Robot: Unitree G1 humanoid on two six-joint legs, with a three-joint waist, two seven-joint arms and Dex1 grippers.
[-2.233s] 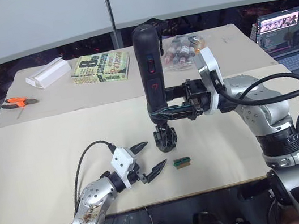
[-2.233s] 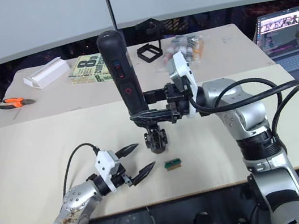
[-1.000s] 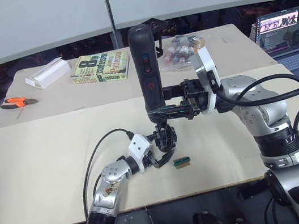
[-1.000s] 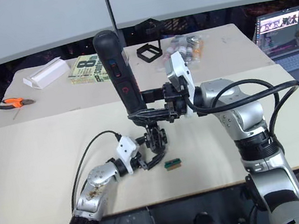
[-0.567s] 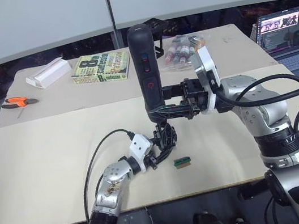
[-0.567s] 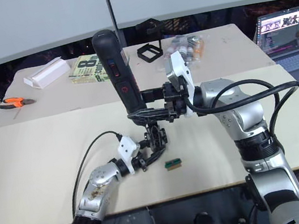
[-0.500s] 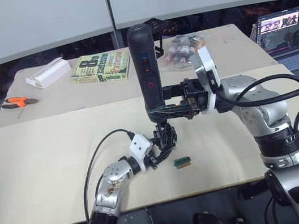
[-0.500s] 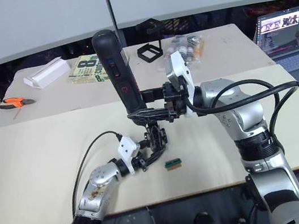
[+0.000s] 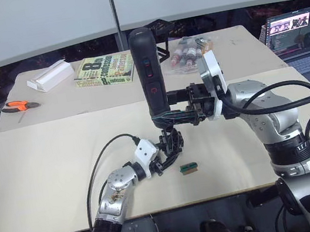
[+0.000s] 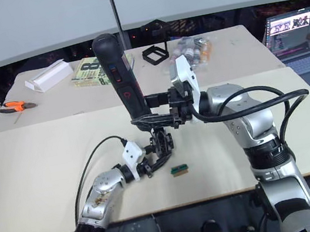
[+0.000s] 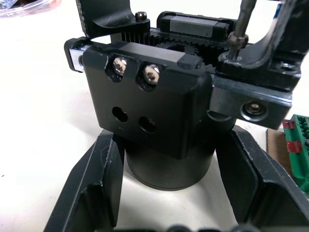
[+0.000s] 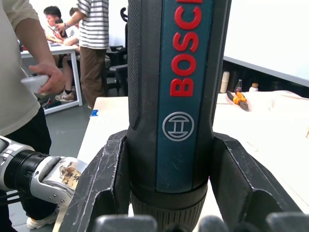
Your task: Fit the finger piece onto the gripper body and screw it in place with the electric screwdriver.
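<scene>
The electric screwdriver stands nearly upright above mid-table, its top leaning a little to the left, with my right gripper shut on its lower barrel. Its thin bit comes down onto a screw in a black piece mounted on one side of the gripper body; this looks like the finger piece. The gripper body is a chunky black block standing on a round base. My left gripper is shut on that base, one finger on each side.
A small green block lies just right of the gripper body. At the back are a book, a white box, orange pliers, a bag of bottles and a black square frame. A laptop sits far right.
My left gripper, open and apart from the gripper body before, has reached forward and closed on its base. The screwdriver's top has leaned slightly further left.
</scene>
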